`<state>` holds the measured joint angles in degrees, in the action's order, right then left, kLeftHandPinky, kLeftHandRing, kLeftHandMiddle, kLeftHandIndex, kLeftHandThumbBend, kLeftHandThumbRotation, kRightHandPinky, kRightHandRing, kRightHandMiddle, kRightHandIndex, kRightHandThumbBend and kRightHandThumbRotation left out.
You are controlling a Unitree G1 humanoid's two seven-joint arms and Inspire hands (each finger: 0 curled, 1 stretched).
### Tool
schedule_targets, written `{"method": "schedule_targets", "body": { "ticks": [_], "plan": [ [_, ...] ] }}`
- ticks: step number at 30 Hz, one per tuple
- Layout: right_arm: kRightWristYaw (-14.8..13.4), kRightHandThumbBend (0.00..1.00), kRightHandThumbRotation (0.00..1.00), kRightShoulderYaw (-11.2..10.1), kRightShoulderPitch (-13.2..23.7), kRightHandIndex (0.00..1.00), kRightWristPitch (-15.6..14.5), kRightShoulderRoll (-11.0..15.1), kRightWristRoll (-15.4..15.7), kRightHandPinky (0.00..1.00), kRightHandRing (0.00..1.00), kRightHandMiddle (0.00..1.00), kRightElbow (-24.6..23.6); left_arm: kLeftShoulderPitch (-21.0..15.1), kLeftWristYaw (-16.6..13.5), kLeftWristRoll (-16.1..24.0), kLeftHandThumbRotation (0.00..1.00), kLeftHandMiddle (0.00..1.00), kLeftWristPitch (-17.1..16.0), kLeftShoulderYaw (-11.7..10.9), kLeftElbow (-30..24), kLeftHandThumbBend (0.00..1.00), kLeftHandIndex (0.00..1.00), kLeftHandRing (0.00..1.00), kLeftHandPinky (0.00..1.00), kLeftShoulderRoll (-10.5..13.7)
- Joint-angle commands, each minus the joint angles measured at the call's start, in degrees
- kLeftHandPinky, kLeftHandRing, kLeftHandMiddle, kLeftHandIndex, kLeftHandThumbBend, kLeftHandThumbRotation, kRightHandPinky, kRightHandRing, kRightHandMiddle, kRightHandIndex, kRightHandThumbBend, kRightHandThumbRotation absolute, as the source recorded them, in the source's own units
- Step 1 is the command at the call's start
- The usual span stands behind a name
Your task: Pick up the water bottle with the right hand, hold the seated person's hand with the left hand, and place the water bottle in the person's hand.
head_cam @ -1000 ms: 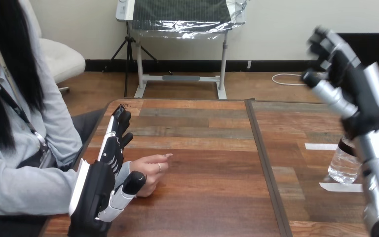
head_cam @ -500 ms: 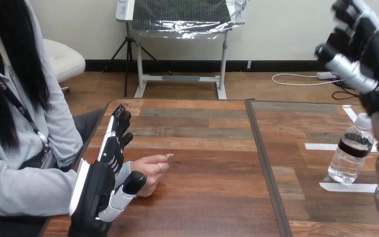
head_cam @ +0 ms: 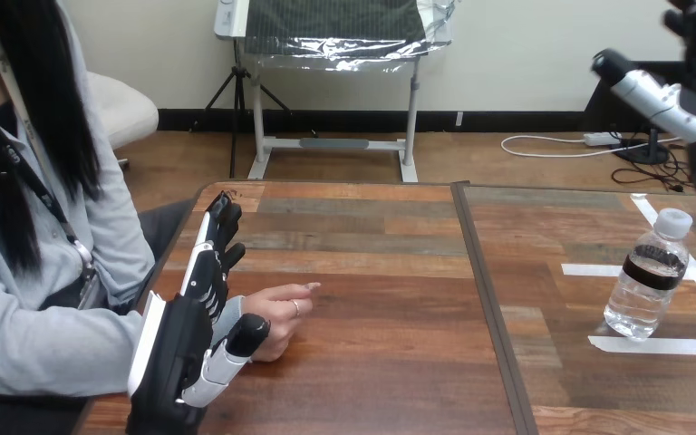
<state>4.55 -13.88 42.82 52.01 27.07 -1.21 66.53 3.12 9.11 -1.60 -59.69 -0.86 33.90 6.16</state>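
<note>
A wooden surface with a dark seam down its middle carries white tape strips at the right.

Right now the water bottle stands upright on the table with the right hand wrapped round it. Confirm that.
Not quite. The water bottle does stand upright on the table, but the right hand is not on it: the head view shows it raised well above the bottle, apart from it.
</note>
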Motion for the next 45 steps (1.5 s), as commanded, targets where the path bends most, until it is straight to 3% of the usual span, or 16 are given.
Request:
{"method": "schedule_targets", "body": {
  "ticks": [1, 5, 17, 29, 45],
  "plan": [
    [-2.8, 1.00, 0.49, -0.2, 4.8, 0.92, -1.0, 2.5, 1.0, 0.91, 0.93, 0.88, -0.6, -3.5, -0.1, 0.3, 0.86, 1.00, -1.0, -0.2, -0.3, 1.00, 1.00, 0.99, 0.94, -0.2],
    [-6.1, 1.00, 0.51, 0.5, 4.9, 0.92, -2.7, 3.4, 3.2, 0.91, 0.93, 0.88, -0.1, -3.4, 0.2, -0.3, 0.86, 1.00, -0.8, -0.1, -0.4, 1.00, 1.00, 0.99, 0.94, -0.2],
    [-11.1, 1.00, 0.50, 1.6, 4.6, 0.91, -7.4, 4.9, 6.7, 0.90, 0.90, 0.86, 1.8, -2.8, 0.2, -0.5, 0.85, 1.00, -0.7, -0.1, -1.0, 1.00, 1.00, 0.99, 0.95, -0.3],
    [-16.1, 1.00, 0.51, 4.0, 3.8, 0.91, -12.2, 6.3, 10.7, 0.78, 0.89, 0.86, 4.0, -2.4, 0.6, -0.9, 0.85, 1.00, -0.9, 0.0, -1.3, 1.00, 1.00, 0.99, 0.95, -0.2],
    [-18.2, 1.00, 0.43, 6.3, 2.5, 0.91, -17.3, 6.9, 14.1, 0.73, 0.86, 0.85, 6.4, -2.2, 0.5, -0.9, 0.84, 1.00, -1.3, -0.2, -1.6, 1.00, 1.00, 0.99, 0.95, -0.3]
  ]
}}
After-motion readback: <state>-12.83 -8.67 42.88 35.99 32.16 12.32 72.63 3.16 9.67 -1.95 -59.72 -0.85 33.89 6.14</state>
